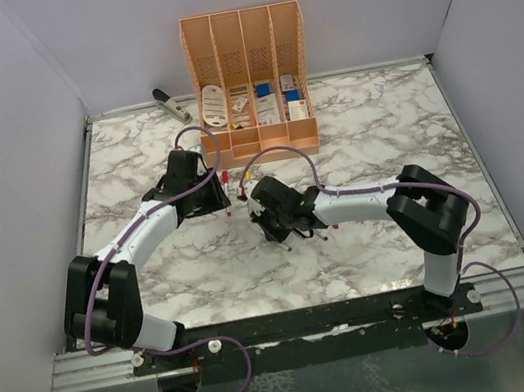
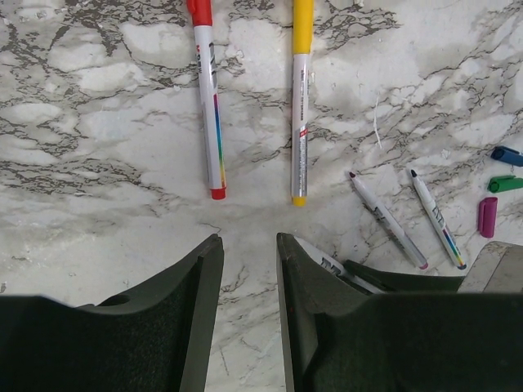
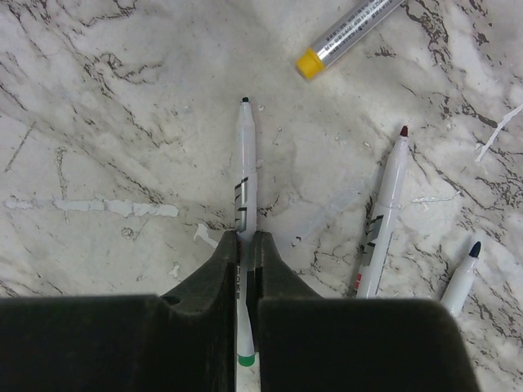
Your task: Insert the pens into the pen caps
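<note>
The two arms meet in the middle of the marble table (image 1: 381, 124), just on the near side of the orange organiser (image 1: 246, 57).

The right gripper (image 3: 245, 237) has its jaws pinched tight on the green-ended pen (image 3: 245, 155), gripping it toward the green end. The white barrel runs straight out past the fingertips, and its dark, uncapped tip points away from the wrist. I cannot tell whether this pen rests on the marble or sits just off it.

The left gripper (image 2: 249, 238) stands partly open and holds nothing, with a clear strip of marble showing between its fingers. It hovers low, just to the left of the right gripper.

Beyond the left fingertips lie the red-capped pen (image 2: 209, 106) and the yellow-capped pen (image 2: 301, 106). They lie side by side, roughly parallel and not touching, each with its cap on.

Beside them are two bare pens, the maroon-tipped pen (image 2: 388, 220) and the dark-tipped pen (image 2: 437, 219). These two lie close together and nearly parallel, but apart.

Just past those, three loose caps sit in a small group: the blue cap (image 2: 507, 155), the green cap (image 2: 505, 184) and the purple cap (image 2: 487, 216). They are near one another without touching, and none is on a pen.

At the far left, a stapler (image 1: 170, 104) lies by the back wall, beside the organiser.
</note>
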Robot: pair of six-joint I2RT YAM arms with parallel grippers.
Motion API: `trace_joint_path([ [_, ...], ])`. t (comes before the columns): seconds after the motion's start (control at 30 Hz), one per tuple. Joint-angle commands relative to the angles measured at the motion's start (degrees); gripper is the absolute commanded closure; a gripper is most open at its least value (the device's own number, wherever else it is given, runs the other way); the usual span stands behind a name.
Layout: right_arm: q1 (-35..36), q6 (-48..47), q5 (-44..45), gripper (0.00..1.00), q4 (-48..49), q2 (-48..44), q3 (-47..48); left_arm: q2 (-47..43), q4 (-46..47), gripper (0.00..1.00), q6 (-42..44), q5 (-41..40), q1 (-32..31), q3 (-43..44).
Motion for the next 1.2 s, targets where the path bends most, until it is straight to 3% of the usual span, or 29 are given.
trace_joint_path([
  [0.0,1.2,0.0,-1.1,0.99,-2.9,0.1,-0.5,-0.5,2.2,0.64,-0.9,1.4,0.4,-0.6],
  [0.27,1.3,2.7,4.8,0.99,-4.3,-9.3,1.5,-1.5,5.0,0.64,-0.6,3.0,0.4,-0.9],
  [0.53,-4.2,5.7,14.8,0.99,-2.3,-17.5,4.4,-5.7,17.3,0.64,0.5,12.3,0.4,-4.2],
  [0.63,-9.8,8.9,12.3,0.99,2.2,-22.3,0.6,-6.5,27.1,0.64,-0.8,21.6,0.4,-6.9],
  [0.7,-13.5,11.3,9.9,0.99,5.1,-25.5,-2.1,-6.7,38.4,0.64,-4.6,29.5,0.3,-9.7],
  [0.8,-18.2,14.4,4.5,0.99,11.1,-30.9,-7.2,-6.0,49.1,0.63,-8.8,34.8,-0.7,-11.4],
  [1.17,-20.7,22.4,-8.4,0.99,31.4,-39.4,-18.5,-0.1,51.9,0.6,-8.0,36.8,-8.3,-2.3],
])
